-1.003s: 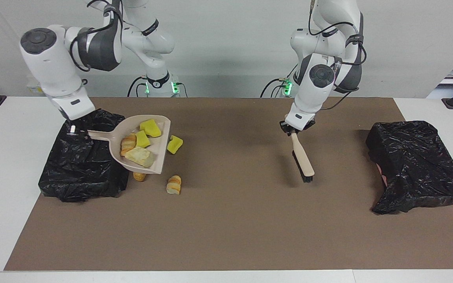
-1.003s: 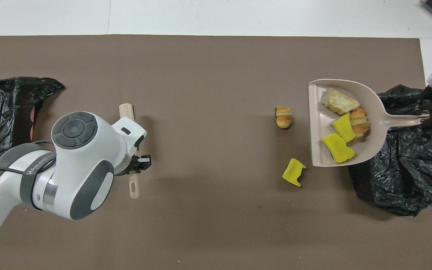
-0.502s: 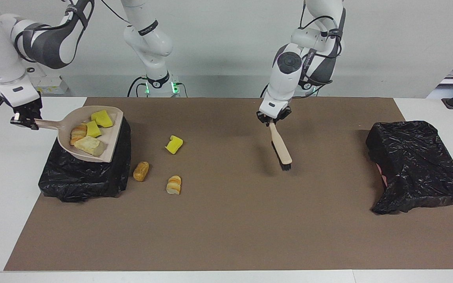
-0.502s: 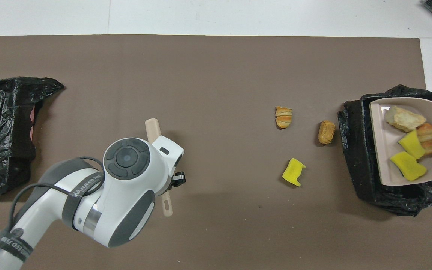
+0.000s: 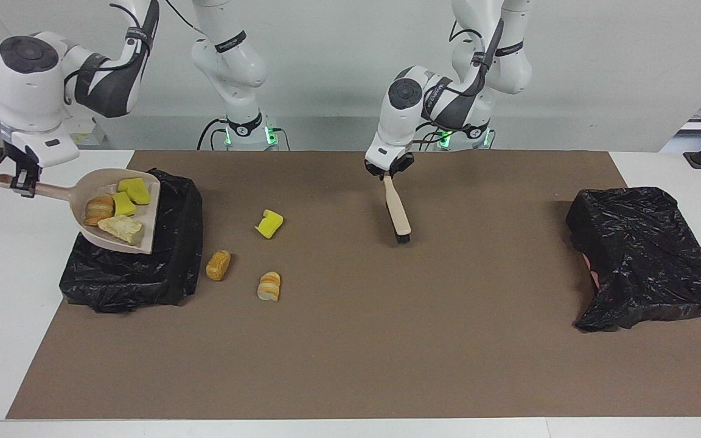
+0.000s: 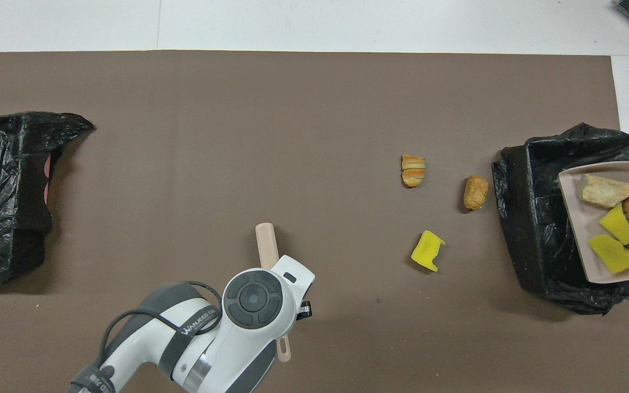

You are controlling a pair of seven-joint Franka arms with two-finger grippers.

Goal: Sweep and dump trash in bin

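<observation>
Trash is split two ways right now: four bits ride in the dustpan (image 5: 120,210) at the left of the facing frame, and three lie on the brown mat (image 5: 350,340) just right of it, a yellow wedge (image 5: 269,223), a brown roll (image 5: 218,265) and a striped bread chunk (image 5: 269,286). I see that over the last second the right gripper (image 5: 22,180), clenched on the dustpan's handle, has carried the already raised pan leftward, so it now hangs over the open black-bagged bin (image 5: 137,274), roughly level and not yet tipped; none of its load has gone in. Moving it has also uncovered the brown roll, which had been half hidden under the pan's lip. Meanwhile the left gripper (image 5: 389,171), clamped on the brush (image 5: 397,213), has drawn the brush from centre-right toward the upper middle of the frame, bristles hanging just above the mat. I read this as the dump step about to happen: the pan needs tilting so the four pieces slide into the bin. After that I still have three pieces to sweep up. A second black bag (image 5: 645,255) sits at the right edge, unused.
</observation>
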